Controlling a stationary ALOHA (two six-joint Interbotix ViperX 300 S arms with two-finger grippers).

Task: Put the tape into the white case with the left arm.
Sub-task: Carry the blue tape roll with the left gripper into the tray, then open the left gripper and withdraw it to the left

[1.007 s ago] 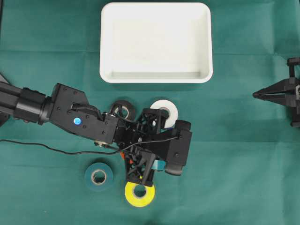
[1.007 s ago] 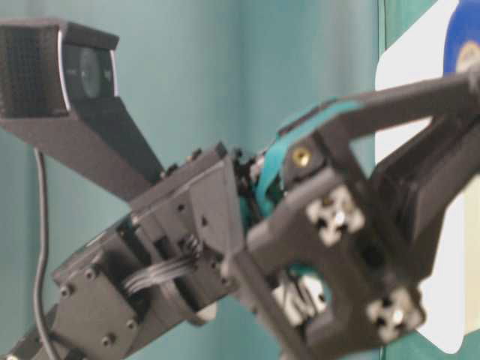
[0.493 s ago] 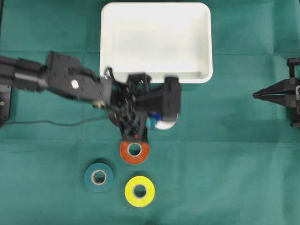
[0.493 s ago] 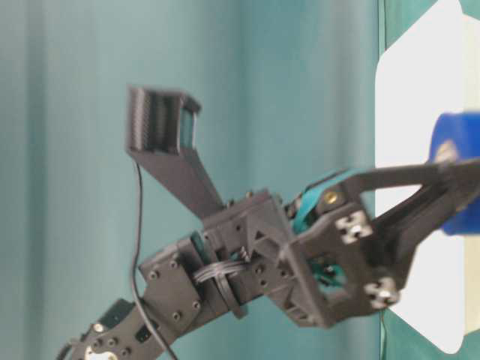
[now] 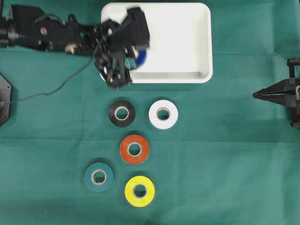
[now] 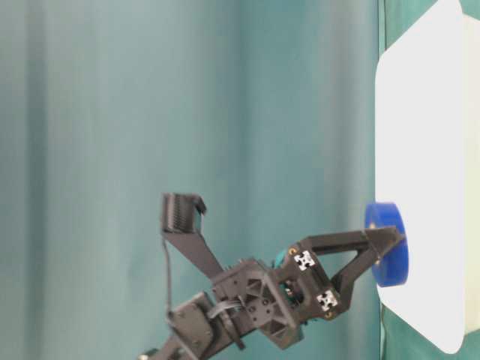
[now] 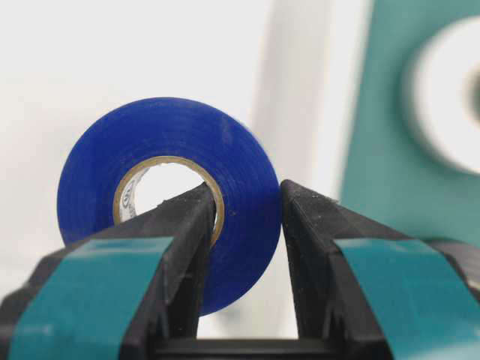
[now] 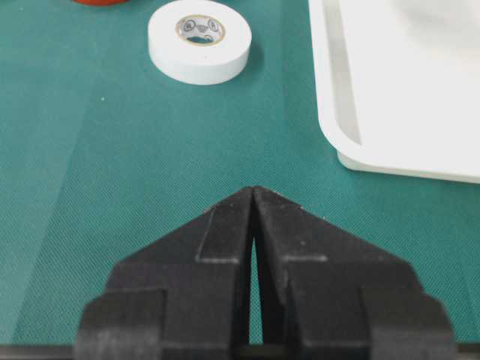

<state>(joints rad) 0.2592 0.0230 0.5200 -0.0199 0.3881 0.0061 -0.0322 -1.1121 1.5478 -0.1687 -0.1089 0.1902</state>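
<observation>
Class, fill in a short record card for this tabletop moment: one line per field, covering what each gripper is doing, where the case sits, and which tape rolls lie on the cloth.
left gripper: shut on the blue tape roll, one finger through its core, held above the white case
right gripper: shut, holding nothing, at the right edge of the overhead view
white case: top centre of the green cloth
rolls on cloth: black roll, white roll, orange roll, teal roll, yellow roll

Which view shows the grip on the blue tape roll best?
The left wrist view: the left gripper pinches the blue tape roll, one finger through its hole. The table-level view shows it side-on; overhead, the arm mostly hides it above the white case; the right wrist view misses it.
</observation>
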